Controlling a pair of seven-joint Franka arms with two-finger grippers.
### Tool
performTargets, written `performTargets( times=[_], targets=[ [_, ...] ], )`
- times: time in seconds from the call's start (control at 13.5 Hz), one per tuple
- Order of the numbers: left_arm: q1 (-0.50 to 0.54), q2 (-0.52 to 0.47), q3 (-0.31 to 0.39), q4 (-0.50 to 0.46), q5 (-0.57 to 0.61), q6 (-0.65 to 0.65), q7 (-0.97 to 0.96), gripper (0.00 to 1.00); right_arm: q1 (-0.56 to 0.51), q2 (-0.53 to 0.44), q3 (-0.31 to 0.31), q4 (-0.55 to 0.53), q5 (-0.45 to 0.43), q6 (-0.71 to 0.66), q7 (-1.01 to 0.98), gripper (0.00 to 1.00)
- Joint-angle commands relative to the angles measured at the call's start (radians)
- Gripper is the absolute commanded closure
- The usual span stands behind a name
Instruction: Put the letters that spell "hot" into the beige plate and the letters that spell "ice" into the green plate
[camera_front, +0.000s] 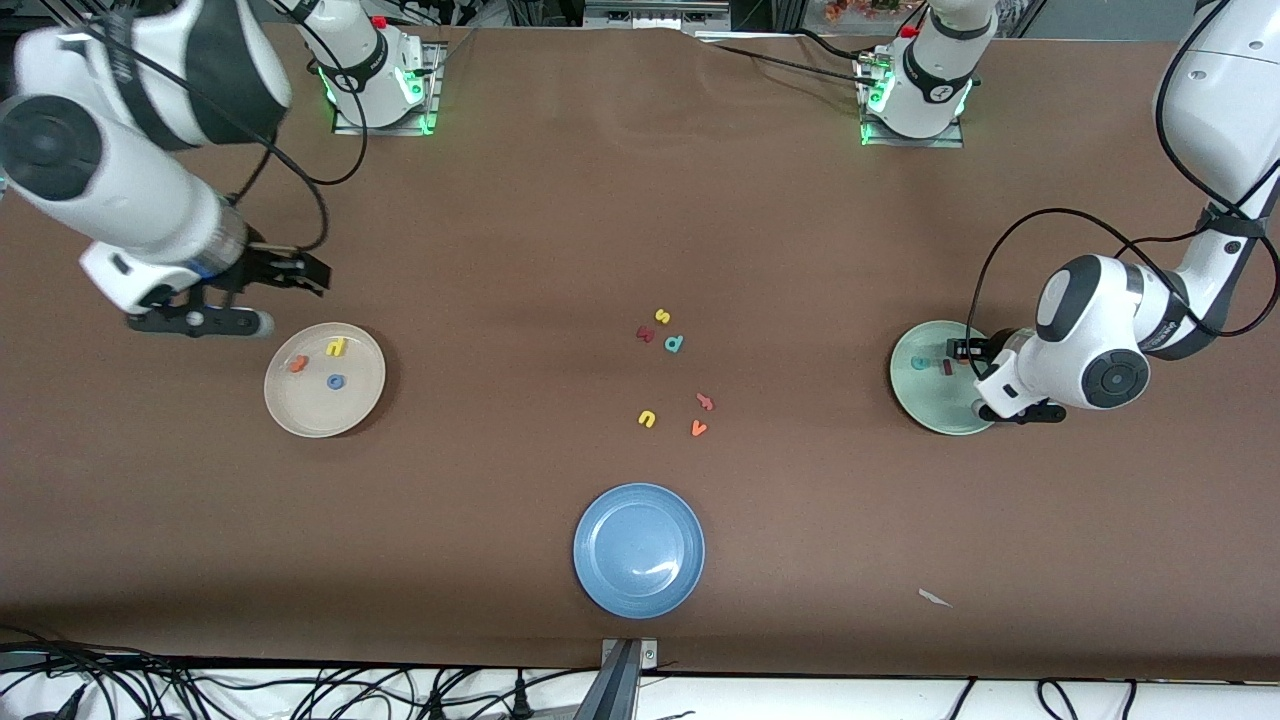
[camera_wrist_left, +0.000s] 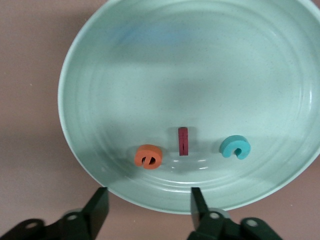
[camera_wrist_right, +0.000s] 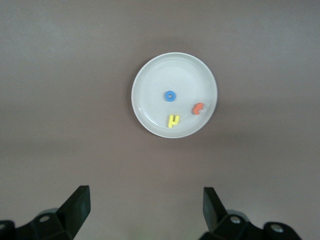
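Observation:
The beige plate (camera_front: 352, 405) (camera_wrist_right: 165, 70) lies toward the right arm's end of the table. It holds the yellow h (camera_front: 336, 347) (camera_wrist_right: 173, 120), the blue o (camera_front: 335, 381) (camera_wrist_right: 171, 95) and the orange t (camera_front: 297, 364) (camera_wrist_right: 198, 108). My right gripper (camera_front: 305, 272) (camera_wrist_right: 145, 192) hangs open and empty, high above the table beside that plate. The green plate (camera_front: 925, 405) (camera_wrist_left: 200, 60) lies toward the left arm's end and holds the orange e (camera_wrist_left: 148, 156), the dark red i (camera_front: 946, 367) (camera_wrist_left: 183, 141) and the teal c (camera_front: 919, 363) (camera_wrist_left: 235, 147). My left gripper (camera_front: 962, 352) (camera_wrist_left: 149, 195) is open low over its rim, holding nothing.
A blue plate (camera_front: 612, 590) sits near the front edge at mid-table. Loose letters lie in the middle: yellow s (camera_front: 662, 316), a dark red letter (camera_front: 645, 333), a teal letter (camera_front: 674, 343), yellow u (camera_front: 647, 418), a reddish letter (camera_front: 705, 402), orange v (camera_front: 698, 428).

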Motion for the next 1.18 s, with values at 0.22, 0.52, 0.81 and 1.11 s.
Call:
performTargets(
  times=[0.22, 0.52, 0.81, 1.11],
  targets=[
    [-0.007, -0.075, -0.073, 0.043, 0.008, -0.082, -0.006, 0.00, -0.007, 0.007, -0.163, 0.087, 0.106, -0.063, -0.191, 0.00],
    [-0.007, -0.111, -0.148, 0.267, -0.023, -0.400, -0.004, 0.00, -0.006, 0.003, -0.163, 0.087, 0.106, -0.062, -0.185, 0.00],
    [-0.004, -0.149, -0.148, 0.395, -0.058, -0.494, -0.004, 0.00, -0.006, 0.001, -0.163, 0.096, 0.103, -0.063, -0.184, 0.00],
    [0.017, -0.167, -0.150, 0.412, -0.058, -0.494, -0.002, 0.00, -0.007, -0.002, -0.185, 0.110, 0.106, -0.069, -0.185, 0.00]
  ],
)
